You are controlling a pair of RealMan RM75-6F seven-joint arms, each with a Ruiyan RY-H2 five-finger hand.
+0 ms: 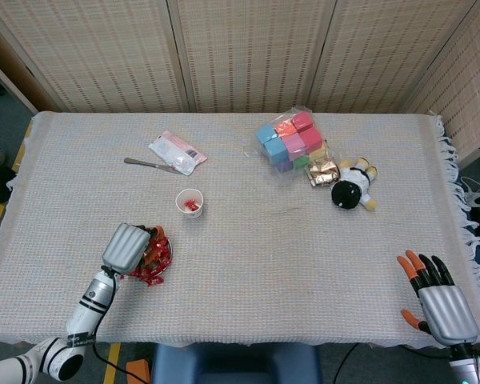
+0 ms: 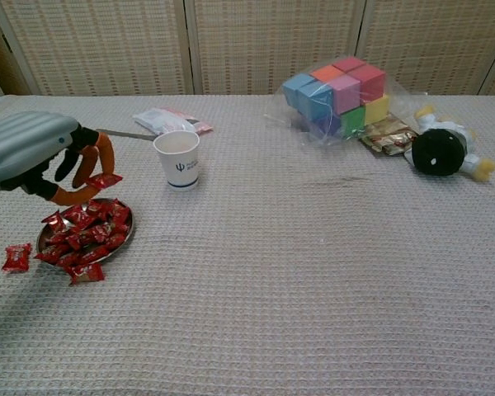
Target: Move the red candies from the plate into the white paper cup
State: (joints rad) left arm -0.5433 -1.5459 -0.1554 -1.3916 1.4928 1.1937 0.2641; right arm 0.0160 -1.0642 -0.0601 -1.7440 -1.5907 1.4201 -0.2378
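Pinching one red foil-wrapped candy (image 2: 105, 179) in the left hand (image 2: 45, 157) above the round metal plate (image 2: 125, 237), carry level over the white paper cup (image 2: 177, 159) beyond it, right hand (image 1: 438, 300) idle, fingers apart.

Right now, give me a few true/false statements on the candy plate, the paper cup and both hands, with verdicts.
1. The left hand pinches a red wrapped candy above the round metal plate. True.
2. The white paper cup lies on its side. False: it stands upright, and the head view shows red candy already inside.
3. Two red candies lie on the tablecloth outside the plate. True.
4. The right hand rests on the cup. False: it is at the near right table edge, fingers apart, holding nothing.
5. The plate is empty. False: a pile of red candies fills it.
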